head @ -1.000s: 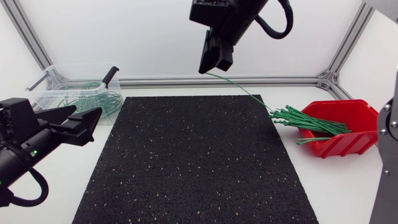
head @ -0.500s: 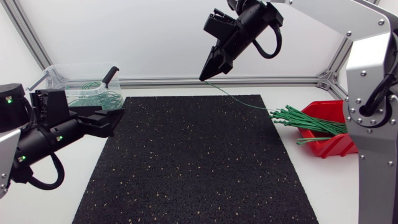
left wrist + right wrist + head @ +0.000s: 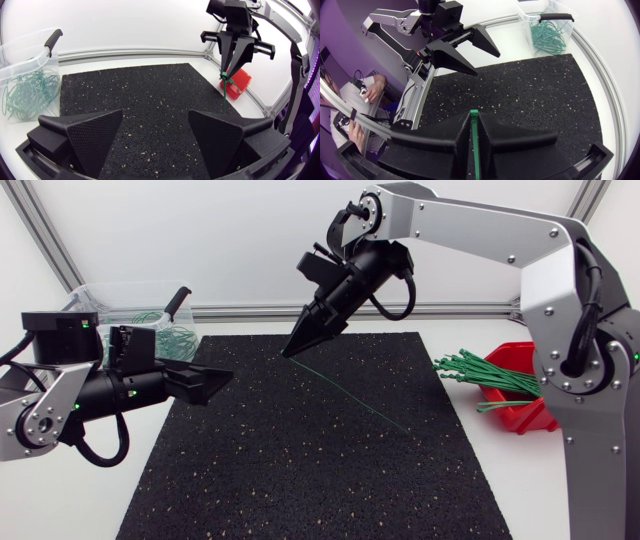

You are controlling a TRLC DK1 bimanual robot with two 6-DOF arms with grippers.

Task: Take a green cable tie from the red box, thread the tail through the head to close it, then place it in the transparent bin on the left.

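A green cable tie is held over the middle of the black mat, gripped at one end by the right pincer, whose fingers are closed on it from both sides. In the right wrist view the tie's green end is seen clamped between the tips of that pincer. From there the strip slants down toward the mat's right half, straight and unlooped. Whether its free end touches the mat cannot be told.

The left pincer is held over the mat's left part, its fingers spread and nothing between them, and is pointed toward the tie.

The first step can be judged done: one tie is out of the red box, which sits on the bench just off the mat's right edge with a bundle of further ties spilling over its rim. The threading is not yet done, since tail and head are apart. A handover or joint grip is probably needed next. Placing is also left. The transparent bin, beyond the mat's far left corner, already holds closed green loops.
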